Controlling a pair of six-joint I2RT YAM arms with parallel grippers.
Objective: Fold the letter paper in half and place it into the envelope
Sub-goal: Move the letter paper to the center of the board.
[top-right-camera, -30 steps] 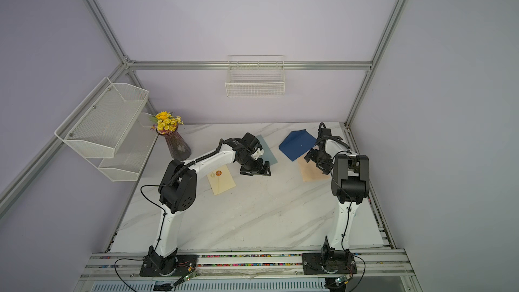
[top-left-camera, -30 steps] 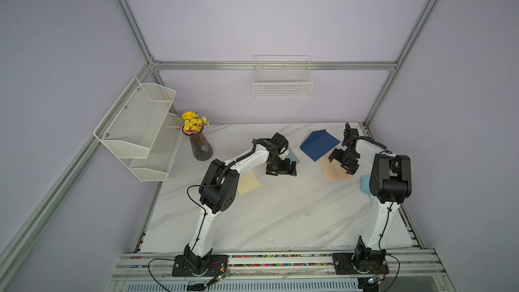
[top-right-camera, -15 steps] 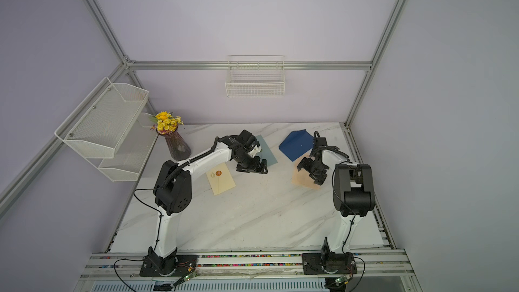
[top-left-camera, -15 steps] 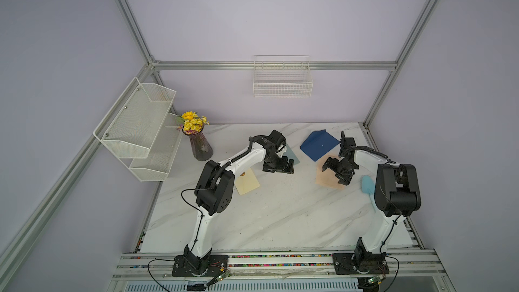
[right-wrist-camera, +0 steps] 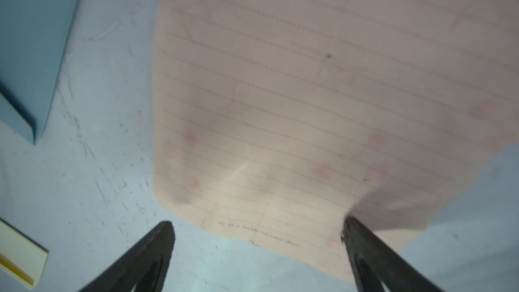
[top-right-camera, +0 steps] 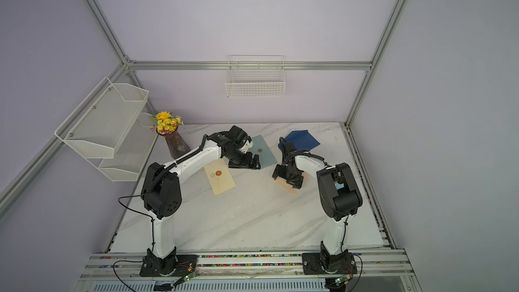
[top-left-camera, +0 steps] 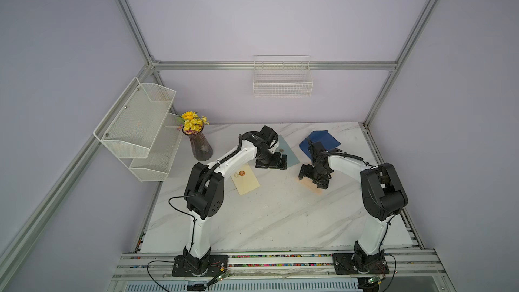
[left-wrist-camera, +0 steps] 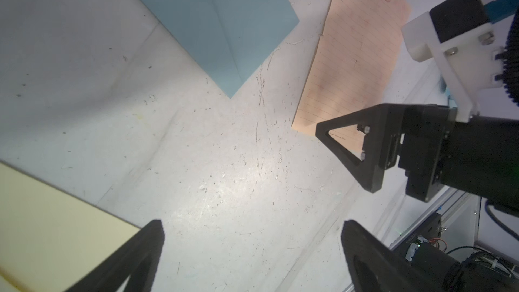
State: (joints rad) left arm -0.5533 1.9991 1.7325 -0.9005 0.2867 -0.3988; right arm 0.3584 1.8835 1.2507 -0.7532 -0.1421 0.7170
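your left wrist view shows a red printed heading on the letter paper (left-wrist-camera: 351,60), and your right wrist view a printed line along its near edge, both too small or blurred to read. only these close views show the dotted ruling. in both top views the right gripper (top-left-camera: 312,180) hides most of the sheet, which lies unfolded on the marble table (top-left-camera: 266,220) between the teal envelope (top-left-camera: 289,154) and the table's right edge, its far corner at the dark blue envelope (top-left-camera: 323,140). your right jaws stand wide apart, one fingertip (right-wrist-camera: 354,228) at the sheet's curled edge. the left gripper (left-wrist-camera: 252,226) is spread too, over bare table. a cream envelope (top-left-camera: 247,182) bears a wax seal; the vase (top-left-camera: 200,148) holds yellow flowers (top-left-camera: 192,121).
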